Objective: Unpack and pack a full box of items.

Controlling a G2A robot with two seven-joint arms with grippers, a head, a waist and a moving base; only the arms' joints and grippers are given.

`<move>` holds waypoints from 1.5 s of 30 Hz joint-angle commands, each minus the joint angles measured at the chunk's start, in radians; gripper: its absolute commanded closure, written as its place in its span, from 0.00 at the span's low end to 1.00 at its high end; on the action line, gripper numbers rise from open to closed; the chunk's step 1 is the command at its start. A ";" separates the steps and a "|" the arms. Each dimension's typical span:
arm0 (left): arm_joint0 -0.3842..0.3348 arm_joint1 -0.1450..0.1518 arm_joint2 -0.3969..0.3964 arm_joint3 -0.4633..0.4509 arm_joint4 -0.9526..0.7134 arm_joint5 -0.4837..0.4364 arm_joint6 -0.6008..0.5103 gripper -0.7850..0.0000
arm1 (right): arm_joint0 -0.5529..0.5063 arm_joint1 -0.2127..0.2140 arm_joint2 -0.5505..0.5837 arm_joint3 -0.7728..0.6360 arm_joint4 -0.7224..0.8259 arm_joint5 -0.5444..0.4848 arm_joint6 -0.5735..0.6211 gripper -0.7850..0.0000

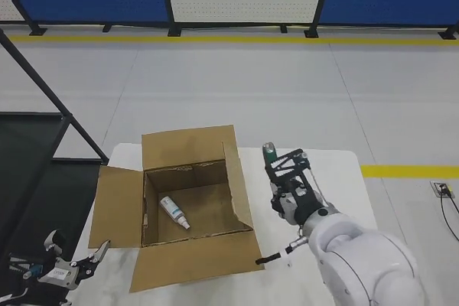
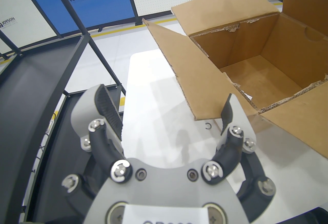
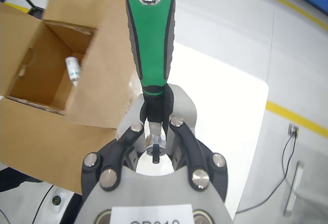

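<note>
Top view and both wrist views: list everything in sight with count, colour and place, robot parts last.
Cardboard box: one, brown, flaps open, on the table.
Bottle: one, white, lying on the box floor.
Hand tool: one, green and grey handle, held in the right gripper.
Table: one, white, under the box.
Rack: one, black, beside the table on the left gripper's side.
Floor tape: yellow lines, on the grey floor.
Cable: one, black, on the floor.
Left gripper: open, near the box's flap.
Right gripper: shut on the hand tool.
</note>
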 commanded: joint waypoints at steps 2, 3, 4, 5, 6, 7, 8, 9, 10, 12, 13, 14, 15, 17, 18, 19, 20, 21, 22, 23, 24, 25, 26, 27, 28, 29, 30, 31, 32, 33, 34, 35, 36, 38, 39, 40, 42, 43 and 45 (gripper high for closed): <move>0.000 0.000 0.000 0.000 0.000 0.000 0.000 0.00 | 0.127 -0.025 -0.144 0.071 0.014 0.049 -0.035 1.00; 0.000 0.000 0.000 0.000 0.000 0.000 0.000 0.00 | 0.163 -0.036 -0.182 0.100 0.035 0.080 -0.053 1.00; 0.000 0.000 0.000 0.000 0.000 0.000 0.000 0.00 | 0.198 -0.047 -0.215 0.140 0.062 0.105 -0.065 1.00; 0.000 0.000 0.000 0.000 0.000 0.000 0.000 0.00 | 0.236 -0.057 -0.244 0.182 0.065 0.125 -0.074 1.00; 0.000 0.000 0.000 0.000 0.000 0.000 0.000 0.00 | 0.268 -0.068 -0.269 0.225 0.075 0.152 -0.083 1.00; 0.000 0.000 0.000 0.000 0.000 0.000 0.000 0.00 | 0.296 -0.078 -0.291 0.270 0.095 0.165 -0.078 1.00; 0.000 0.000 0.000 0.000 0.000 0.000 0.000 0.00 | 0.296 -0.078 -0.291 0.270 0.095 0.165 -0.078 1.00; 0.000 0.000 0.000 0.000 0.000 0.000 0.000 0.00 | 0.296 -0.078 -0.291 0.270 0.095 0.165 -0.078 1.00; 0.000 0.000 0.000 0.000 0.000 0.000 0.000 0.00 | 0.296 -0.078 -0.291 0.270 0.095 0.165 -0.078 1.00; 0.000 0.000 0.000 0.000 0.000 0.000 0.000 0.00 | 0.296 -0.078 -0.291 0.270 0.095 0.165 -0.078 1.00; 0.000 0.000 0.000 0.000 0.000 0.000 0.000 0.00 | 0.296 -0.078 -0.291 0.270 0.095 0.165 -0.078 1.00; 0.000 0.000 0.000 0.000 0.000 0.000 0.000 0.00 | 0.296 -0.078 -0.291 0.270 0.095 0.165 -0.078 1.00; 0.000 0.000 0.000 0.000 0.000 0.000 0.000 0.00 | 0.296 -0.078 -0.291 0.270 0.095 0.165 -0.078 1.00; 0.000 0.000 0.000 0.000 0.000 0.000 0.000 0.00 | 0.296 -0.078 -0.291 0.270 0.095 0.165 -0.078 1.00; 0.000 0.000 0.000 0.000 0.000 0.000 0.000 0.00 | 0.296 -0.078 -0.291 0.270 0.095 0.165 -0.078 1.00; 0.000 0.000 0.000 0.000 0.000 0.000 0.000 0.00 | 0.296 -0.078 -0.291 0.270 0.095 0.165 -0.078 1.00; 0.000 0.000 0.000 0.000 0.000 0.000 0.000 0.00 | 0.296 -0.078 -0.291 0.270 0.095 0.165 -0.078 1.00; 0.000 0.000 0.000 0.000 0.000 0.000 0.000 0.00 | 0.292 -0.078 -0.291 0.272 0.097 0.164 -0.086 1.00; 0.000 0.000 0.000 0.000 0.000 0.000 0.000 0.00 | 0.284 -0.080 -0.301 0.296 0.108 0.144 -0.112 1.00; 0.000 0.000 0.000 0.000 0.000 0.000 0.000 0.00 | 0.295 -0.083 -0.317 0.333 0.112 0.119 -0.121 1.00; 0.000 0.000 0.000 0.000 0.000 0.000 0.000 0.00 | 0.319 -0.090 -0.338 0.374 0.119 0.102 -0.125 1.00; 0.000 0.000 0.000 0.000 0.000 0.000 0.000 0.00 | 0.351 -0.100 -0.366 0.421 0.131 0.083 -0.121 1.00; 0.000 0.000 0.000 0.000 0.000 0.000 0.000 0.00 | 0.388 -0.112 -0.396 0.468 0.148 0.064 -0.116 1.00; 0.000 0.000 0.000 0.000 0.000 0.000 0.000 0.00 | 0.426 -0.126 -0.424 0.518 0.167 0.053 -0.113 1.00; 0.000 0.000 0.000 0.000 0.000 0.000 0.000 0.00 | 0.462 -0.141 -0.453 0.569 0.185 0.047 -0.110 1.00; 0.000 0.000 0.000 0.000 0.000 0.000 0.000 0.00 | 0.497 -0.157 -0.480 0.620 0.211 0.040 -0.110 1.00; 0.000 0.000 0.000 0.000 0.000 0.000 0.000 0.00 | 0.529 -0.173 -0.503 0.672 0.241 0.033 -0.110 1.00; 0.000 0.000 0.000 0.000 0.000 0.000 0.000 0.00 | 0.563 -0.190 -0.525 0.730 0.261 0.031 -0.103 1.00; 0.000 0.000 0.000 0.000 0.000 0.000 0.000 0.00 | 0.595 -0.207 -0.547 0.785 0.273 0.036 -0.094 1.00; 0.000 0.000 0.000 0.000 0.000 0.000 0.000 0.00 | 0.621 -0.225 -0.568 0.837 0.297 0.037 -0.085 1.00; 0.000 0.000 0.000 0.000 0.000 0.000 0.000 0.00 | 0.648 -0.242 -0.589 0.892 0.316 0.031 -0.067 1.00; 0.000 0.000 0.000 0.000 0.000 0.000 0.000 0.00 | 0.674 -0.259 -0.604 0.945 0.324 0.044 -0.057 1.00; 0.000 0.000 0.000 0.000 0.000 0.000 0.000 0.00 | 0.693 -0.276 -0.619 0.994 0.339 0.056 -0.040 1.00; 0.000 0.000 0.000 0.000 0.000 0.000 0.000 0.00 | 0.724 -0.308 -0.637 1.069 0.391 0.053 -0.022 1.00; 0.000 0.000 0.000 0.000 0.000 0.000 0.000 0.00 | 0.734 -0.322 -0.641 1.106 0.422 0.051 -0.014 1.00; 0.000 0.000 0.000 0.000 0.000 0.000 0.000 0.00 | 0.748 -0.335 -0.647 1.138 0.434 0.050 -0.016 1.00; 0.000 0.000 0.000 0.000 0.000 0.000 0.000 0.00 | 0.764 -0.359 -0.656 1.201 0.462 0.056 -0.023 1.00; 0.000 0.000 0.000 0.000 0.000 0.000 0.000 0.00 | 0.771 -0.370 -0.661 1.234 0.472 0.061 -0.025 1.00; 0.000 0.000 0.000 0.000 0.000 0.000 0.000 0.00 | 0.787 -0.393 -0.674 1.306 0.472 0.087 -0.034 1.00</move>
